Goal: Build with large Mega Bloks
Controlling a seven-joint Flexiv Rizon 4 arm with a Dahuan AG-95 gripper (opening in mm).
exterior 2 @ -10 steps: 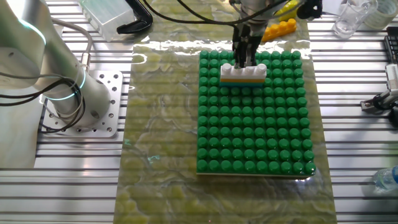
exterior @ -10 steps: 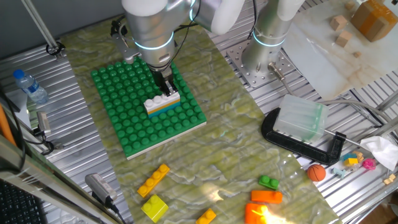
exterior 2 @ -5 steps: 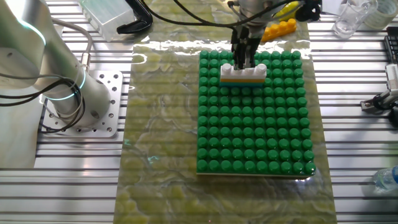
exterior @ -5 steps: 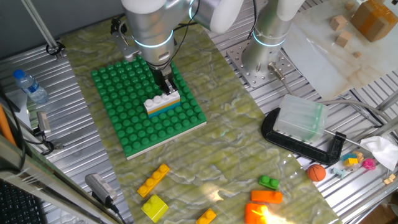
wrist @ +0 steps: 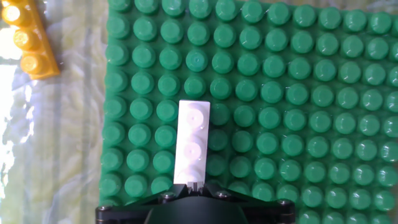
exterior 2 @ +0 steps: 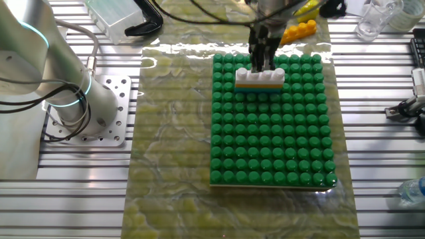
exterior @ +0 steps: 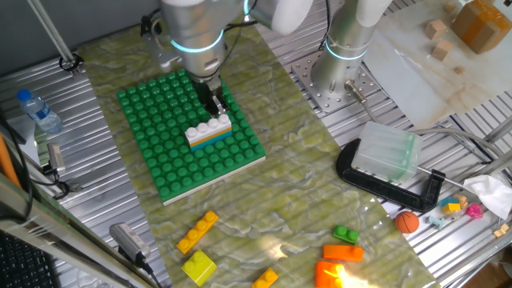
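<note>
Hovering just above the white brick [exterior: 209, 127], gripper [exterior: 214, 107] sits near the stack's back end; fingers [exterior 2: 262, 56] look close together w/ nothing between them, but cannot tell for sure if fully closed or whether tips touch the brick. In hand view gripper body fills the bottom edge and white brick [wrist: 192, 143] runs straight out from it, 2 studs visible.

White brick is top layer of a small stack: white over a yellow-orange layer [exterior: 211, 137] over a cyan layer [exterior: 214, 142], pressed onto the green baseplate [exterior: 160, 152]. In the other fixed view the stack [exterior 2: 259, 79] sits near the baseplate's [exterior 2: 272, 146] far edge, toward the arm side.

Baseplate lies on a mottled green mat [exterior: 296, 192].

Loose bricks, all on the mat past the baseplate's near edge (one fixed view):
- yellow-orange bar [exterior: 197, 232], nearest the baseplate
- yellow short brick [exterior: 198, 266], just beyond that bar
- small yellow-orange brick [exterior: 265, 278] at frame bottom
- green short brick [exterior: 346, 234] and orange brick [exterior: 342, 253], well apart from the baseplate

Off the mat: black clamp holding a clear box [exterior: 387, 156], water bottle [exterior: 37, 110].
</note>
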